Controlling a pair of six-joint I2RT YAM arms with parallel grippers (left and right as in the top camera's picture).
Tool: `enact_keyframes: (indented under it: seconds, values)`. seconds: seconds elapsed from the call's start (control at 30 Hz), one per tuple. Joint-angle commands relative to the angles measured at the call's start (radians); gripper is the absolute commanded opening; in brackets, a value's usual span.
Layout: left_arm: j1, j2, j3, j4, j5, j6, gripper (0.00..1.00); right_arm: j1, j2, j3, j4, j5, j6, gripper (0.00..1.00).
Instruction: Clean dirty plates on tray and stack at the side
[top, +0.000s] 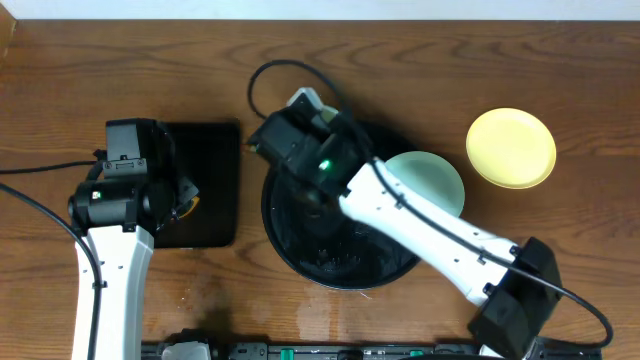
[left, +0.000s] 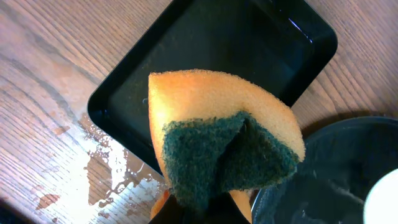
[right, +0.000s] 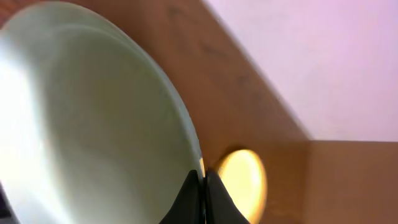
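Wood tbl (top: 560, 240): mint plate (right: 93, 124) rim pinched in R end effector (right: 202, 186).

On brown wooden table (top: 60, 60): rectangular black tray (top: 210, 150) at left; large round black tray (top: 350, 270) centre; pale yellow plate (top: 511, 148) right, well apart; wet patches (left: 102, 168) beside rectangular tray.

No legible txt, labels, brand marks or nos. in any of the 3 views (overhead, L wrist, R wrist).
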Motion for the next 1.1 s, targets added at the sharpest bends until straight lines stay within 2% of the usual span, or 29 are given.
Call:
enact_keyframes:
  seconds: [0.0, 0.1, 0.13, 0.27, 0.4, 0.67, 0.9, 1.07]
  values:
    - [0.004, 0.004, -0.011, -0.003, 0.023, 0.014, 0.08, -0.118, -0.015, 0.005, -0.009, -0.404, 0.084, 0.01]
    - [0.004, 0.004, -0.011, 0.009, 0.095, 0.044, 0.08, -0.233, -0.015, -0.032, -0.01, -0.706, 0.082, 0.01]
    - [0.004, 0.004, -0.011, 0.02, 0.155, 0.066, 0.08, -0.311, -0.015, -0.078, -0.005, -0.87, 0.062, 0.01]
    - [0.003, 0.005, -0.011, 0.044, 0.272, 0.066, 0.07, -0.422, -0.015, -0.223, 0.07, -1.044, 0.019, 0.01]
    - [-0.02, 0.016, -0.011, 0.079, 0.354, 0.066, 0.08, -0.46, -0.015, -0.374, 0.22, -1.184, -0.019, 0.01]
    - [-0.156, 0.121, -0.016, 0.151, 0.368, 0.031, 0.08, -0.443, -0.015, -0.554, 0.452, -1.171, 0.05, 0.01]
    - [-0.277, 0.281, -0.016, 0.189, 0.368, 0.013, 0.08, -0.414, -0.015, -0.57, 0.477, -1.033, 0.09, 0.01]
    - [-0.356, 0.4, -0.016, 0.222, 0.369, 0.013, 0.08, -0.397, -0.014, -0.57, 0.479, -1.003, 0.091, 0.01]
